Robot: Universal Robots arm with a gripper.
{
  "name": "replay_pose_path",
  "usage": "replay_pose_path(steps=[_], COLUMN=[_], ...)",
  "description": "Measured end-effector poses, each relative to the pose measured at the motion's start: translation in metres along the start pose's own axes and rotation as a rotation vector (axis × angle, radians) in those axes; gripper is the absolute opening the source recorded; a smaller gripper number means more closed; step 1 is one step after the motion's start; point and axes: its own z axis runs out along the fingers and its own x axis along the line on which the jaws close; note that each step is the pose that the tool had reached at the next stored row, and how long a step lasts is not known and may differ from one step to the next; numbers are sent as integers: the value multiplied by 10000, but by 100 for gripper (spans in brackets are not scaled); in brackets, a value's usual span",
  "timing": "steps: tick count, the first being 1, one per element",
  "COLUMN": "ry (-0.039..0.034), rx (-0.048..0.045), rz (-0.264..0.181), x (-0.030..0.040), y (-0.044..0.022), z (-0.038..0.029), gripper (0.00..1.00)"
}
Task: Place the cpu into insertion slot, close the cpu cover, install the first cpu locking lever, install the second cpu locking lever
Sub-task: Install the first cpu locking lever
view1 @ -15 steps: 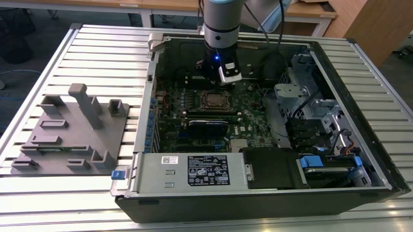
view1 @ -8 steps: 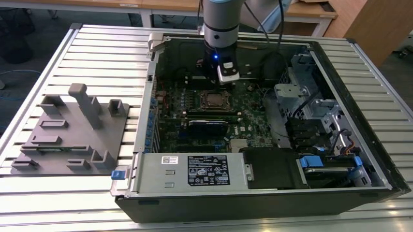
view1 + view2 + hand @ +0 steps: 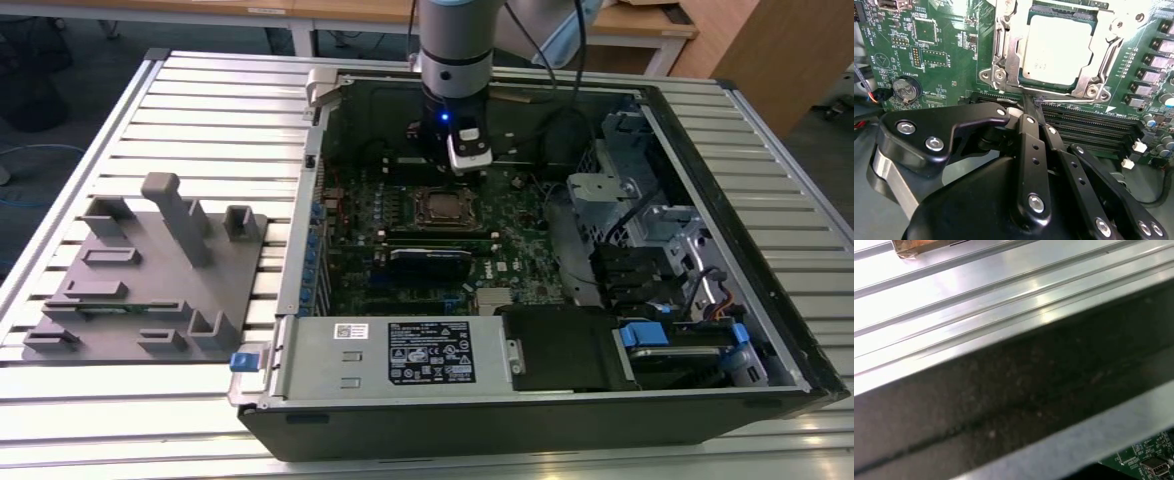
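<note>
Gripper, fingers pressed together and empty, is hovering at the far edge of the cpu cover. Beneath it the cpu is lying seated, likely light, rigid and fragile; grip by edges only.

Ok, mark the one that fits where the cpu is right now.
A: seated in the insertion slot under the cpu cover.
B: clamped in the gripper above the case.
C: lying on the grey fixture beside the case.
A: in the second wrist view the cpu lies flat in the insertion slot, with the silvery frame of the cpu cover down around its edges.
</note>
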Motion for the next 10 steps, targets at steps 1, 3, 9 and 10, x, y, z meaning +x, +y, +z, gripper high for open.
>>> replay_pose_path(steps=[1,3,9,10], ry=[-15,-22,-45,-48], rx=[-6,-11,-17,-20], rz=[-2,-3,-5,-6], x=[0,0,1,1], y=[0,0,-1,0], z=[1,2,4,5], gripper=[11,11,11,11])
